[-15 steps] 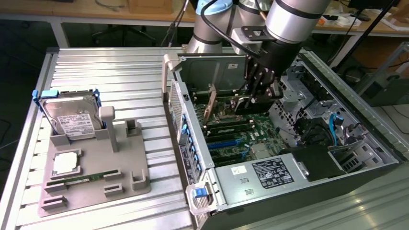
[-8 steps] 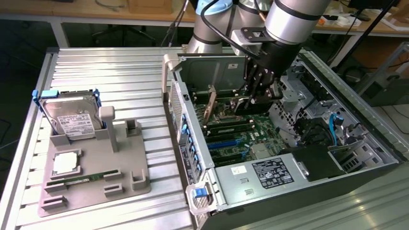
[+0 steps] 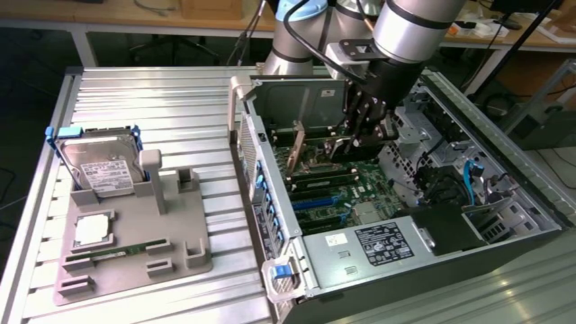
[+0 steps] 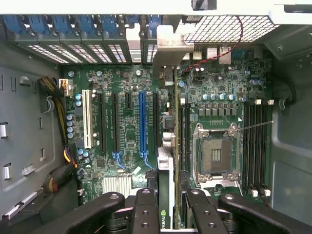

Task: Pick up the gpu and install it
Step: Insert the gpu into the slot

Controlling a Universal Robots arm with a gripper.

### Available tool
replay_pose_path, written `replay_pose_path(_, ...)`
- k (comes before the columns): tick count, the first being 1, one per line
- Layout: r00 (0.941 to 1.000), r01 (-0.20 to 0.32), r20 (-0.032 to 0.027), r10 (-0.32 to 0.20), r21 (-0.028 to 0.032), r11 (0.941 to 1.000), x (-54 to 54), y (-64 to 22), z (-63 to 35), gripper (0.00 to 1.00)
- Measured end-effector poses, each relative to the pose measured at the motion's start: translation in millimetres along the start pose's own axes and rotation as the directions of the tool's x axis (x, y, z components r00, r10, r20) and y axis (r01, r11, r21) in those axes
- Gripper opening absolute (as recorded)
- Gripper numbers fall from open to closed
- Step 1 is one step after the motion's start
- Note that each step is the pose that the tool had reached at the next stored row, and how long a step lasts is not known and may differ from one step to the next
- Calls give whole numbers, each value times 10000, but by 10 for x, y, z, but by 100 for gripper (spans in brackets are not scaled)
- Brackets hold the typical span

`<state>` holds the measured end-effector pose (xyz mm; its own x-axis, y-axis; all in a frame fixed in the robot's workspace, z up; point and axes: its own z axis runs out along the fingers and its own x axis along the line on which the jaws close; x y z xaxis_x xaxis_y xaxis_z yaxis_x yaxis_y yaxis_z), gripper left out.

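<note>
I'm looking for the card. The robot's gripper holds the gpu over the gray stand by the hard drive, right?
Not quite. The gripper holds the gpu over the motherboard inside the open computer case, not over the gray stand. The wrist view shows it.

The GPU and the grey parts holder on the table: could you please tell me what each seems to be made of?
GPU: seen edge-on, apparently dark circuit board, with an end bracket that looks like bare silvery sheet metal, pale and faintly shiny. Parts holder: matte grey, probably moulded or printed plastic, given its dull surface and blocky shapes.
</note>
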<state>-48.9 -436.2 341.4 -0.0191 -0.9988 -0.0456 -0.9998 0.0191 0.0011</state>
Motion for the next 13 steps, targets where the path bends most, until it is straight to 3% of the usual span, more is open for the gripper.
replay_pose_path(13,10000,0,0,0,0,10000,1,0,26,27)
